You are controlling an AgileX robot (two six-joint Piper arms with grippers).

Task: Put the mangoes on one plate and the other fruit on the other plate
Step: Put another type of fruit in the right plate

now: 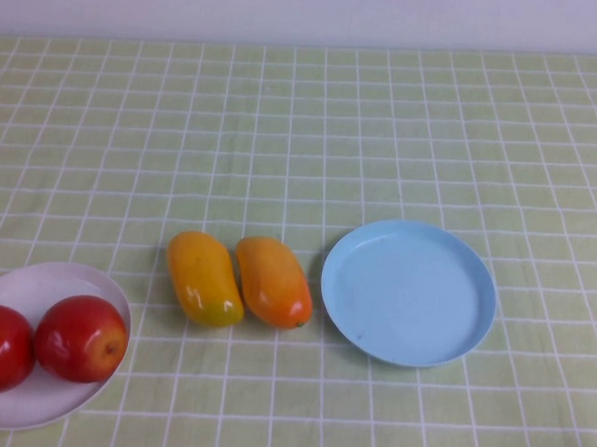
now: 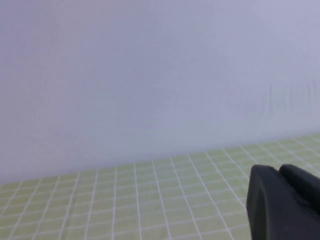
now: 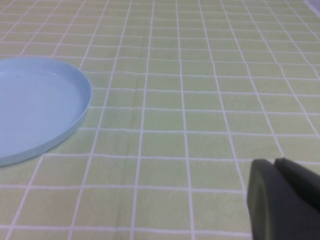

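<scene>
Mangoes (image 1: 238,279) lie side by side lower centre, long axes near-vertical, just left of blue plate (image 1: 409,292); left gripper (image 2: 282,202) and right gripper (image 3: 282,200) out of the high view, both shut.

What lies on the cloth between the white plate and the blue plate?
In the high view, two mangoes lie side by side between the white plate and the blue plate.
</scene>
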